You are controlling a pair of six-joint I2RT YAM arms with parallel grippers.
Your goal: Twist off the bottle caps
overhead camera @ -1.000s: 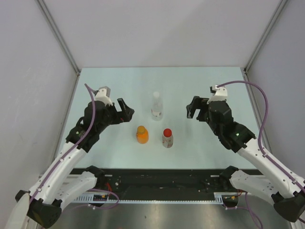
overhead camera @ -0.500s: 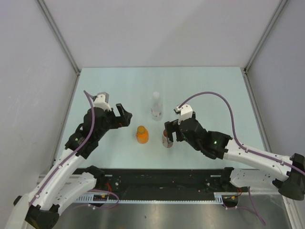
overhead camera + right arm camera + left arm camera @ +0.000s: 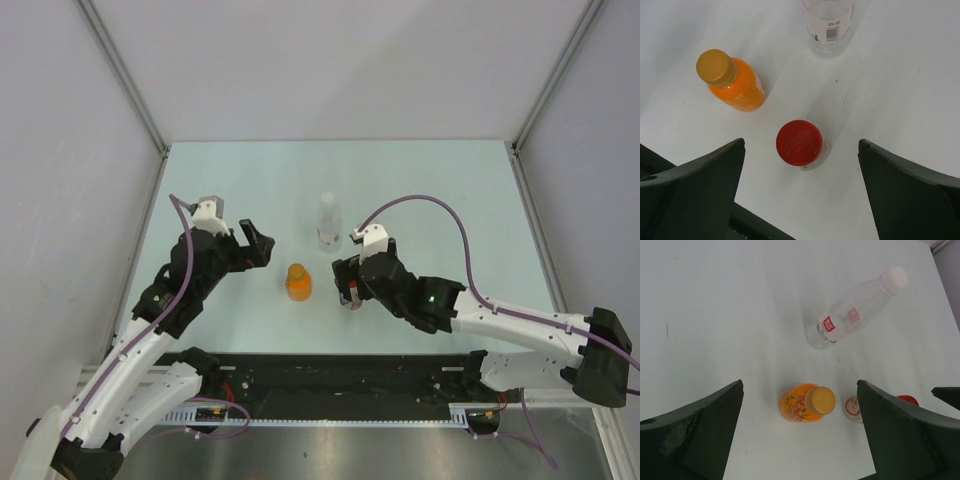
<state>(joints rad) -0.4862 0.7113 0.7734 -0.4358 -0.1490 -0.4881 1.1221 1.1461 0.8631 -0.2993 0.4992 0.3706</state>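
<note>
- Above the red cap (image 3: 799, 142), the right gripper (image 3: 801, 146) is hovering wide open, gripping nothing.
- The left gripper (image 3: 800, 385) is hanging wide open, empty, near the orange bottle (image 3: 796, 406).
- The clear bottle (image 3: 850, 315) is standing farther back, wearing its white cap (image 3: 893, 278).

The left arm (image 3: 150, 320) reaches toward one o'clock, with the left gripper (image 3: 256, 247) spread wide. The right arm (image 3: 500, 320) stretches toward ten o'clock, the right gripper (image 3: 346, 284) agape and facing down

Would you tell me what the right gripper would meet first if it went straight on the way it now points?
Most likely the red cap, centred under the open right gripper in its wrist view, though depth is unclear.
</note>
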